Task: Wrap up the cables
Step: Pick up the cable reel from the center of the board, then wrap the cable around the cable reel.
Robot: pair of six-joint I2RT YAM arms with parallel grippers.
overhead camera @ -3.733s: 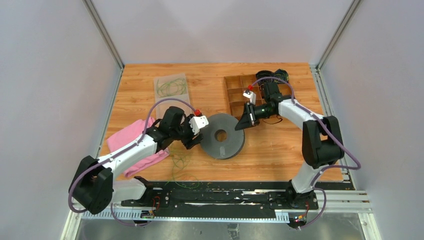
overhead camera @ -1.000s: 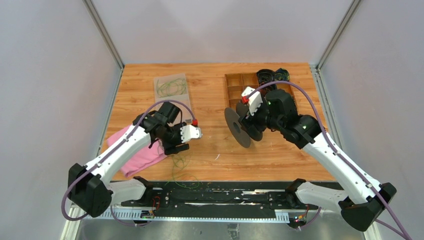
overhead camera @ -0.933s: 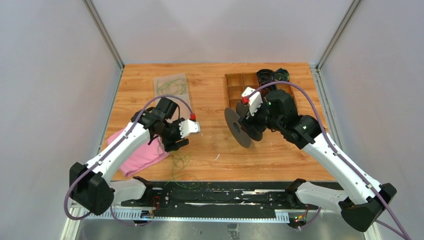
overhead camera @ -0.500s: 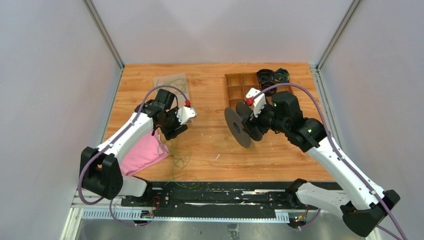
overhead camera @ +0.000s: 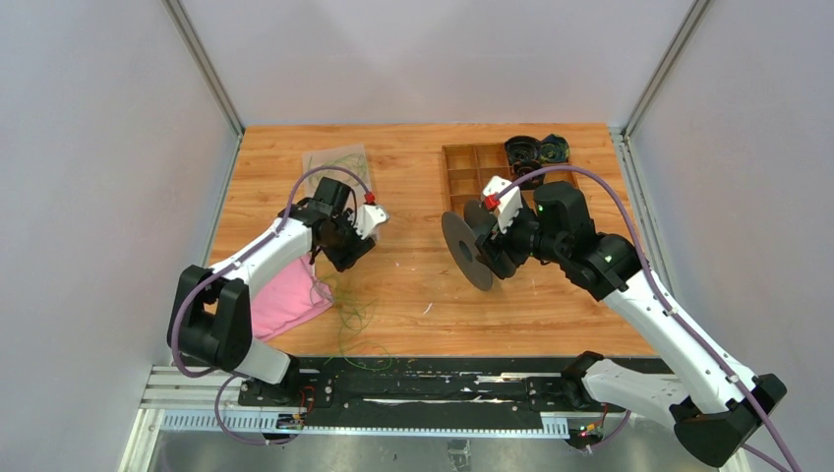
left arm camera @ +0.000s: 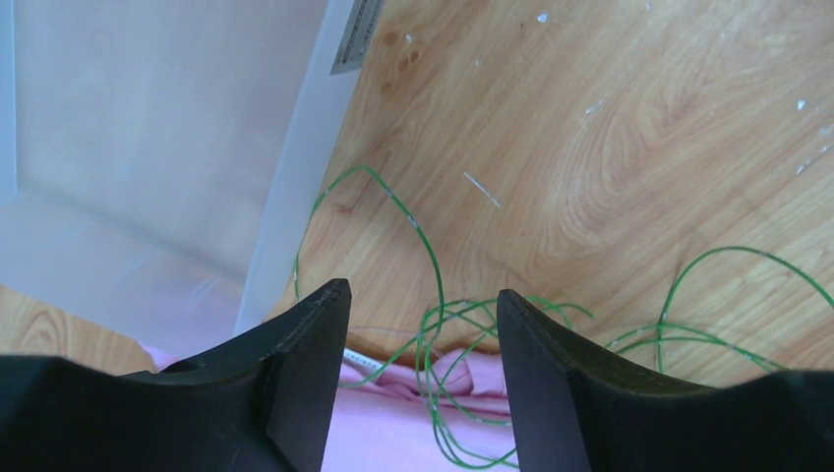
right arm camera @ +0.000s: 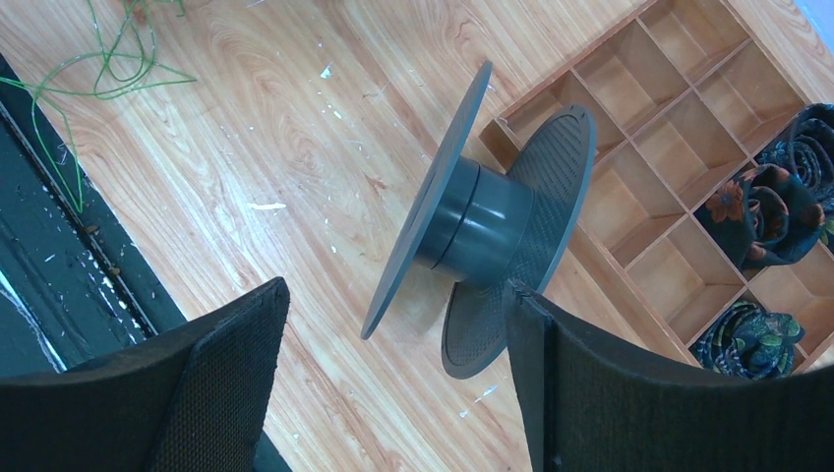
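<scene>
Thin green cables (overhead camera: pixel 354 317) lie loose on the wood near the front edge, partly over a pink cloth (overhead camera: pixel 280 300). In the left wrist view the cables (left arm camera: pixel 433 324) loop across the cloth's edge (left arm camera: pixel 393 433), just beyond my left gripper (left arm camera: pixel 423 290), which is open and empty. From above, the left gripper (overhead camera: pixel 346 248) hovers past the cloth's far corner. A black spool (overhead camera: pixel 470 248) stands tilted on its rim. My right gripper (right arm camera: pixel 393 287) is open above the spool (right arm camera: pixel 482 221); its right finger (right arm camera: pixel 551 354) is clear of the far flange, the left finger stands apart.
A clear box (overhead camera: pixel 334 169) holding more green wire lies at the back left. A wooden compartment tray (overhead camera: pixel 460 162) sits behind the spool, with dark rolled items (overhead camera: pixel 536 149) at its far right. A black rail (overhead camera: pixel 423 379) runs along the front edge.
My left arm has swung back and to the left, carrying its open gripper away from the front cables toward the cloth's far corner. The right arm has risen and opened its gripper, and the spool has gone from lying flat to standing tilted on its rim.
</scene>
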